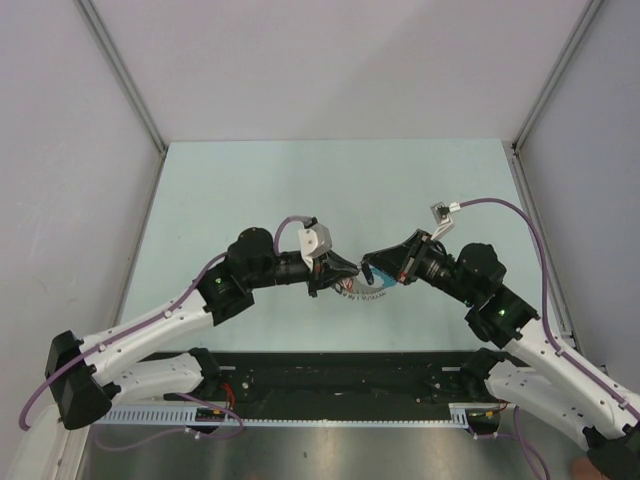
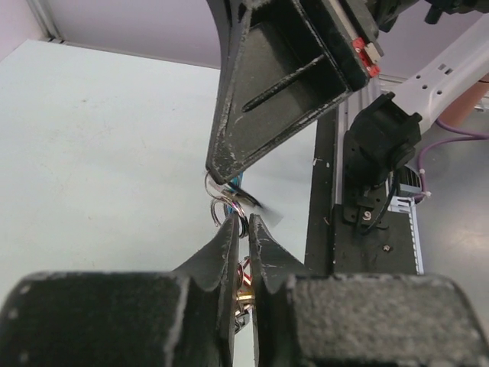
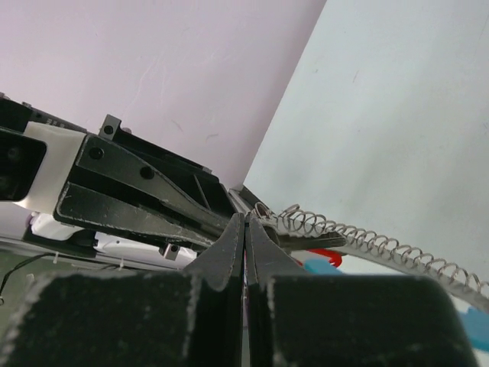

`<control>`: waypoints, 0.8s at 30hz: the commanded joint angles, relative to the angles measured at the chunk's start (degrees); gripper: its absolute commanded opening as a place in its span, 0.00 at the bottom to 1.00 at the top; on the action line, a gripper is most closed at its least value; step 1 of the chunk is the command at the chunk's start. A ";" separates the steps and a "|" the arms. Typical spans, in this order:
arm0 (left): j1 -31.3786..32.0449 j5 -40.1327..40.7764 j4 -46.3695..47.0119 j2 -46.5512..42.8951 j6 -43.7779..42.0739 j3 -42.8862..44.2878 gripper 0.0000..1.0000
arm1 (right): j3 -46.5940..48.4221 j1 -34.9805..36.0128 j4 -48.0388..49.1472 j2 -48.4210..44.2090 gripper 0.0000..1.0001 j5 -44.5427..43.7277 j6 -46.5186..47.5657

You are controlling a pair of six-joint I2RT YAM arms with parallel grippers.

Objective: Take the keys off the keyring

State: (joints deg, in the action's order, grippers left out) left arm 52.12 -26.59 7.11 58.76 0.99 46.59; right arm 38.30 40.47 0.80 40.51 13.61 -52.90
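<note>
The keyring [image 1: 366,288] hangs between my two grippers well above the table, its silvery coil [image 3: 382,248] trailing off to the right. My left gripper [image 1: 345,270] is shut on thin wire rings of the keyring [image 2: 243,218]. A red and brass key piece [image 2: 245,280] shows low between its fingers. My right gripper [image 1: 370,268] is shut, its tips [image 3: 245,222] pinching the same cluster of rings, tip to tip with the left gripper [image 3: 145,195]. A dark key [image 3: 309,241], a red key head [image 3: 327,255] and the light-blue band [image 3: 322,267] hang just below the fingers.
The pale green table [image 1: 300,190] lies inside grey walls with metal corner posts [image 1: 125,75]. A black base rail [image 1: 340,375] runs along the near edge. Purple cables [image 1: 500,205] loop off both arms.
</note>
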 commanded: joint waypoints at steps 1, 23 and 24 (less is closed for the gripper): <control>0.53 -4.79 0.26 -0.40 -0.64 0.70 0.12 | 0.98 -1.18 7.90 -1.75 0.00 -2.80 -2.64; 0.53 5.85 3.17 -6.64 -2.14 0.34 0.42 | 1.07 -1.18 9.57 -1.05 0.00 0.01 -1.24; 0.53 5.59 2.65 -6.38 -1.96 0.78 0.42 | 1.07 -1.18 9.83 -1.05 0.00 0.37 -0.80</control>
State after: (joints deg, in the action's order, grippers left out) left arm 52.38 -23.70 7.64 54.22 -0.03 46.50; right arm 38.28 39.48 5.06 40.05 12.73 -55.20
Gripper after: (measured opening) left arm 0.416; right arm 0.006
